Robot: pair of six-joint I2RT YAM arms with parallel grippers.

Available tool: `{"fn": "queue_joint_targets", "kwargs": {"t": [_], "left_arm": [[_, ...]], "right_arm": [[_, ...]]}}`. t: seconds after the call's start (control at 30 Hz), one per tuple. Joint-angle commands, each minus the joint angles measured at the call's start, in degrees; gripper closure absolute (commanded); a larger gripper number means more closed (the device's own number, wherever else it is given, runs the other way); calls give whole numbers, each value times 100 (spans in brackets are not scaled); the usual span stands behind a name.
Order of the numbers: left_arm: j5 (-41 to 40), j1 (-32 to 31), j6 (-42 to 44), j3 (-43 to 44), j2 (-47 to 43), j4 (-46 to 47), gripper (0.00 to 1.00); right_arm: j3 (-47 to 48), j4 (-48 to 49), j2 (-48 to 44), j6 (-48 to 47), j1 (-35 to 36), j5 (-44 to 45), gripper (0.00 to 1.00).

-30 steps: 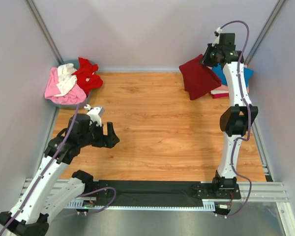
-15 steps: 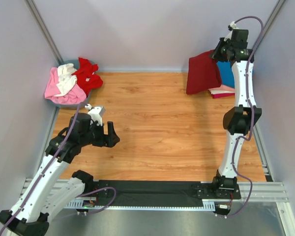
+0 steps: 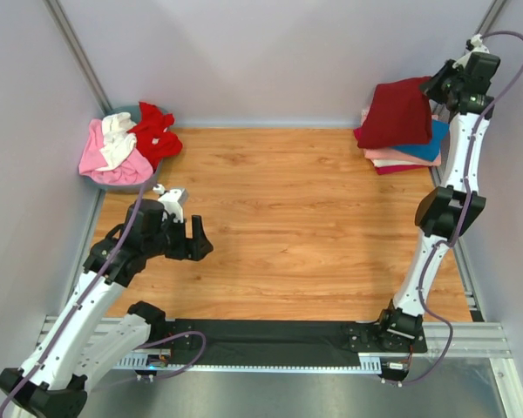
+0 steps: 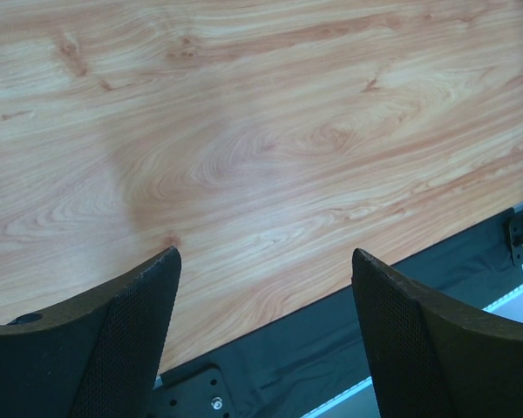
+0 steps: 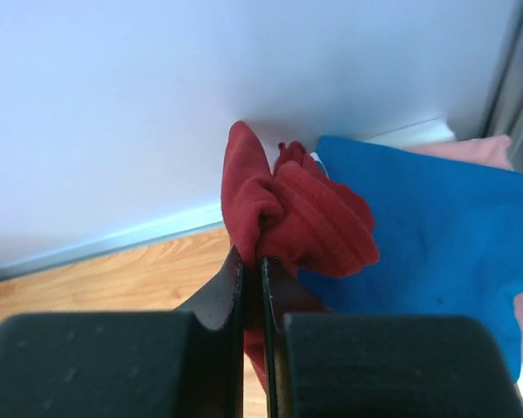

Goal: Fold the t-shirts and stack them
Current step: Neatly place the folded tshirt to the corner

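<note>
Transfer of maroon t-shirt [image 3: 397, 113] to folded stack [image 3: 397, 158].
The shirt is pinched by a bunched edge between the fully closed fingers of the right gripper [image 5: 253, 261] and hung over the teal-blue t-shirt [image 5: 436, 226] topping the stack at the table's [image 3: 288, 218] far right corner, presumably so that it can be laid flat. The left gripper [image 4: 263, 257] is held spread wide and empty over bare wood; unfolded t-shirts [image 3: 126, 139] are heaped far left.

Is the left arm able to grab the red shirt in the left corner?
Probably yes: the left gripper is open and empty, the red shirt lies uncovered, and nothing stands between them.
</note>
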Motion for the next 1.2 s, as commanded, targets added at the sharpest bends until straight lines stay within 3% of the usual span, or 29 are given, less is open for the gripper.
{"fn": "queue_joint_targets", "kwargs": {"t": [0.0, 0.2, 0.47, 0.77, 0.8, 0.83, 0.93, 1.17], "left_arm": [[88, 8, 77, -21, 13, 177, 14], [106, 8, 68, -29, 48, 186, 15], [185, 8, 68, -47, 13, 194, 15], [150, 8, 51, -56, -163, 194, 15], [150, 0, 60, -56, -180, 194, 15], [158, 8, 60, -56, -189, 194, 15], [159, 8, 60, -56, -172, 194, 15], [-26, 8, 42, -29, -286, 168, 15]], "right_arm": [[253, 768, 321, 184, -183, -132, 100], [7, 900, 857, 131, -333, 52, 100], [-90, 1259, 1358, 490, -886, 896, 99], [-828, 1814, 1727, 702, -1299, 1915, 96], [-828, 1805, 1798, 772, -1326, 1916, 90], [-820, 1805, 1851, 773, -1361, 1846, 68], [-960, 1788, 1895, 764, -1405, 1915, 29], [-1371, 1015, 1151, 1264, -1668, 3620, 13]]}}
